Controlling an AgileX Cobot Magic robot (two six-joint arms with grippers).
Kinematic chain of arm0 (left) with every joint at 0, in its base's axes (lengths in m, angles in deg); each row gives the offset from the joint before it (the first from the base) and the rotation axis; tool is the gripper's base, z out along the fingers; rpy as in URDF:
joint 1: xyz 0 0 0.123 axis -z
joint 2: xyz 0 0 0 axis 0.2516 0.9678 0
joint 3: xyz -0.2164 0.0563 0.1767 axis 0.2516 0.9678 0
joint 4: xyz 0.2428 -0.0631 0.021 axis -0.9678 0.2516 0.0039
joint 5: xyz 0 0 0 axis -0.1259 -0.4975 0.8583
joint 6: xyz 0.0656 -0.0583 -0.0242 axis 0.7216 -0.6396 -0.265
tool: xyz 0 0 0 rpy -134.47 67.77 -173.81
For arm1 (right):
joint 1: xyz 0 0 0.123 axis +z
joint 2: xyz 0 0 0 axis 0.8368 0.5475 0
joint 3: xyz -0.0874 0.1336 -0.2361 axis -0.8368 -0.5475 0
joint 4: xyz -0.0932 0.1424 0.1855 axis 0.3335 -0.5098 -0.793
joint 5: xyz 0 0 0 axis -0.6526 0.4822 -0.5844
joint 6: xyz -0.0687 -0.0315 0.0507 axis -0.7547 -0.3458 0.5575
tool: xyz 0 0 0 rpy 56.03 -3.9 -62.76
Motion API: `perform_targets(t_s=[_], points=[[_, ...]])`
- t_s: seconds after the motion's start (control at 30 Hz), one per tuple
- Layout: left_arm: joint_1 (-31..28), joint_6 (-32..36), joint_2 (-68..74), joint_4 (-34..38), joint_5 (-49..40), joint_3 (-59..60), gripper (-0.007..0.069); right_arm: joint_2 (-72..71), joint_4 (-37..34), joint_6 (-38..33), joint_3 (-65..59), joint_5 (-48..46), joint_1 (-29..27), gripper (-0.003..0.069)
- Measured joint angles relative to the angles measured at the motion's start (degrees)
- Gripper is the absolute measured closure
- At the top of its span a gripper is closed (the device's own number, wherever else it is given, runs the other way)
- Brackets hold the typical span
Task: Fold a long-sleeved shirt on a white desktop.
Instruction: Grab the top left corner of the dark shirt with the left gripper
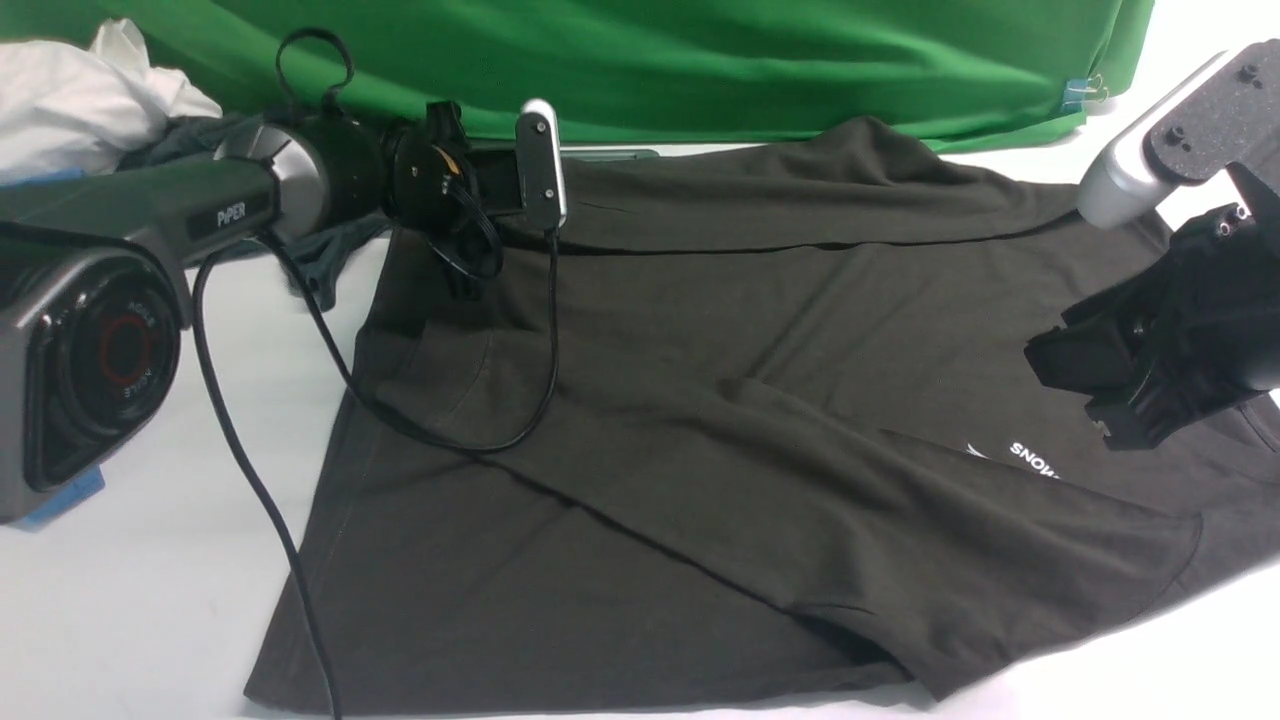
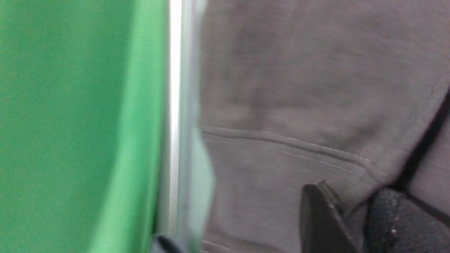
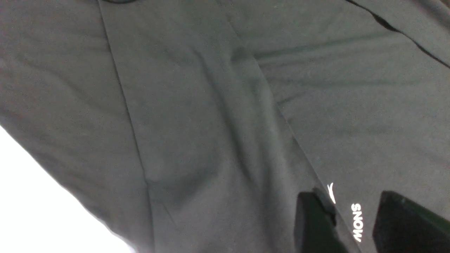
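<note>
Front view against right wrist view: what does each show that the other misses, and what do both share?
Front only: the left arm, green backdrop and white crumpled cloth. Right wrist only: a close-up of the shirt folds beside the SNOW print. Both: the right gripper, the long-sleeved shirt, that print, the white desktop.
</note>
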Motion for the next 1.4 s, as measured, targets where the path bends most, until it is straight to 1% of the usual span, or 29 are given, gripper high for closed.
perform_targets(t_s=[0.07, 0.17, 0.27, 0.37, 0.43, 0.5, 0.57, 0.63, 0.7, 0.73, 0.83, 0.9, 0.93, 1.0, 1.03, 1.07, 1.1, 1.17, 1.27, 1.4], points=[[0.0, -0.2, 0.0, 0.0, 2.1, 0.0, 0.0496, 0.0, 0.0, 0.0, 0.0, 0.0, 0.0, 0.0418], [0.0, -0.2, 0.2, -0.2, 3.5, 0.0, 0.0543, 0.0, 0.0, 0.0, 0.0, 0.0, 0.0, 0.0418], [0.0, -0.2, 0.7, -0.2, 3.2, 0.0, 0.0565, 0.0, 0.0, 0.0, 0.0, 0.0, 0.0, 0.0418], [0.0, -0.4, 1.0, -0.1, 1.5, 0.0, 0.0561, 0.0, 0.0, 0.0, 0.0, 0.0, 0.0, 0.0418], [0.0, -0.4, 1.0, -0.1, 0.1, 0.0, 0.055, 0.0, -0.1, 0.0, 0.0, 0.0, 0.0, 0.0418], [0.0, -0.4, 1.0, 0.1, -1.5, 0.0, 0.0522, 0.0, -0.1, 0.0, 0.0, 0.0, 0.0, 0.0418], [0.0, -0.1, 1.0, 0.2, -2.7, 0.0, 0.0487, 0.0, -0.1, 0.0, 0.0, 0.0, 0.0, 0.0418], [0.0, 1.4, 0.9, 0.4, -3.1, 0.0, 0.0429, 0.0, -0.1, -0.1, 0.0, 0.4, 0.0, 0.0418], [0.0, 1.7, 0.9, 0.4, -3.1, -0.1, 0.0403, 0.0, -0.1, -0.2, 0.0, 0.5, 0.0, 0.0418], [0.0, 2.2, 0.8, 0.4, -3.0, -0.1, 0.0375, 0.0, -0.1, -0.4, 0.0, 0.6, 0.0, 0.0418], [0.0, 2.4, 0.8, 0.4, -2.7, -0.1, 0.0355, 0.0, -0.1, -0.6, 0.0, 0.9, 0.0, 0.0418], [0.0, 2.4, 0.8, 0.4, -2.6, -0.1, 0.037, 0.0, -0.1, -0.7, 0.0, 1.1, 0.0, 0.0418], [0.0, 2.4, 0.8, 0.6, -2.6, -0.1, 0.0403, 0.0, -0.1, -1.0, 0.0, 1.3, 0.0, 0.0418], [0.0, 2.4, 0.8, 1.6, -3.6, -0.1, 0.0515, 0.0, -0.1, -1.1, 0.0, 1.5, 0.0, 0.0418], [0.0, 2.4, 0.8, 1.6, -3.7, -0.1, 0.0524, 0.0, -0.1, -1.1, 0.0, 1.5, 0.0, 0.0418], [0.0, 2.4, 0.8, 1.6, -4.8, -0.1, 0.0573, 0.0, -0.1, -1.1, 0.0, 1.5, 0.0, 0.0418], [0.0, 2.4, 0.7, 1.6, -5.3, -0.1, 0.0592, 0.0, -0.1, -1.1, 0.0, 1.5, 0.0, 0.0418], [0.0, 2.4, 0.2, 1.6, -6.8, -0.1, 0.0607, 0.0, -0.2, -1.1, 0.0, 1.6, 0.0, 0.0418], [0.0, 2.1, -1.6, 1.6, -9.2, 0.0, 0.0607, 0.0, -0.2, -1.1, 0.0, 1.9, 0.0, 0.0418], [0.0, 0.7, -4.5, 1.6, -9.5, 0.0, 0.0607, 0.0, -0.2, -0.8, 0.0, 2.5, 0.0, 0.0418]])
